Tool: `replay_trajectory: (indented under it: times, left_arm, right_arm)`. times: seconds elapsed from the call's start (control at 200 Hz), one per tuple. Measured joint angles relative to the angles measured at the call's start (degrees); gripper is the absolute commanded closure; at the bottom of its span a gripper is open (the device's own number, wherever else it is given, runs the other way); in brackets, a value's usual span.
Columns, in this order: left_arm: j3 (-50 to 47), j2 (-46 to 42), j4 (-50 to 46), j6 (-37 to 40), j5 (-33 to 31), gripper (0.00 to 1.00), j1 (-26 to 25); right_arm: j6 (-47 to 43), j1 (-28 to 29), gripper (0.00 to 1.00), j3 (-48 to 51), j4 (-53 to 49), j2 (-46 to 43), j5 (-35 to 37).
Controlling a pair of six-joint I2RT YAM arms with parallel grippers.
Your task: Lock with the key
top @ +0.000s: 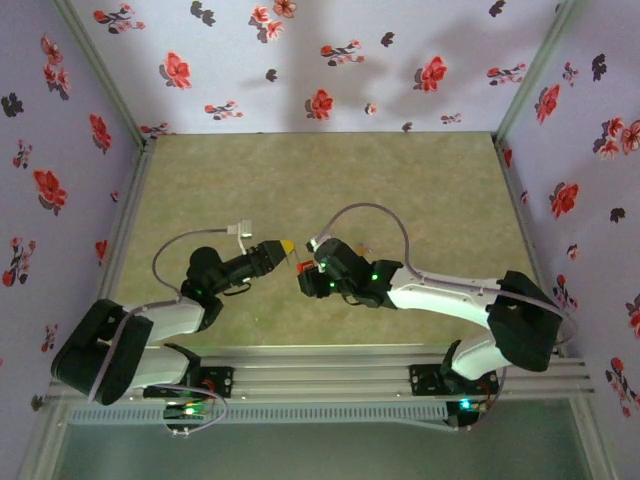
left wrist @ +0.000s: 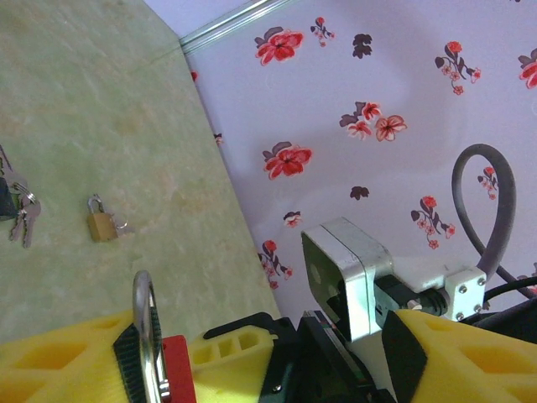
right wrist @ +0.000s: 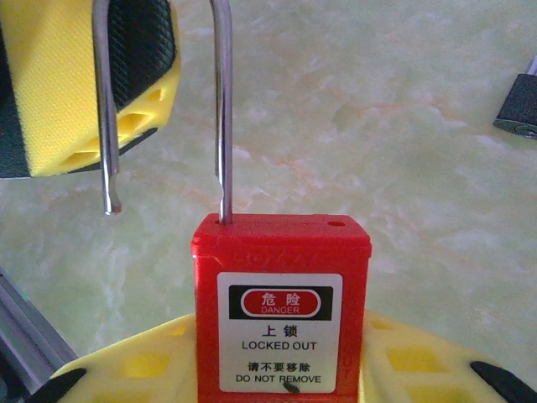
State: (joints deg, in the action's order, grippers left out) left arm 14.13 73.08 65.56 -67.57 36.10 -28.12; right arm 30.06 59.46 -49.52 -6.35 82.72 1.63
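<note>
The red padlock stands upright in my right gripper, which is shut on its body between yellow fingers. Its silver shackle is swung out, with the free leg hanging loose left of the body. My left gripper is open wide. One black pad lies against the shackle, and the other finger is far off to the right. From above, both grippers meet mid-table around the padlock. A black squarish padlock lies on the table, cut off by the right edge.
A small brass padlock lies on the green table, with a bunch of silver keys to its left. The flowered wall rises close behind. The right arm's silver camera is close to my left fingers.
</note>
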Motion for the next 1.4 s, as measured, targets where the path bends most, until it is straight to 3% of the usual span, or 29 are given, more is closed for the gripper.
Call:
replay_trajectory:
  times: [0.85,1.22,1.4]
  left_arm:
    - [0.1,-0.3,0.0,0.0,0.6,0.29,0.0]
    - [0.3,-0.3,-0.1,0.2,0.8,0.16,0.0]
    - [0.9,-0.3,-0.7,0.2,1.0,0.15,0.0]
  right_arm:
    - [0.0,0.5,1.0,-0.7,-2.3,3.3,0.4]
    - [-0.3,0.5,1.0,-0.2,-1.6,-0.5,-1.9]
    - [-0.9,0.5,1.0,0.9,-1.2,-2.0,-3.5]
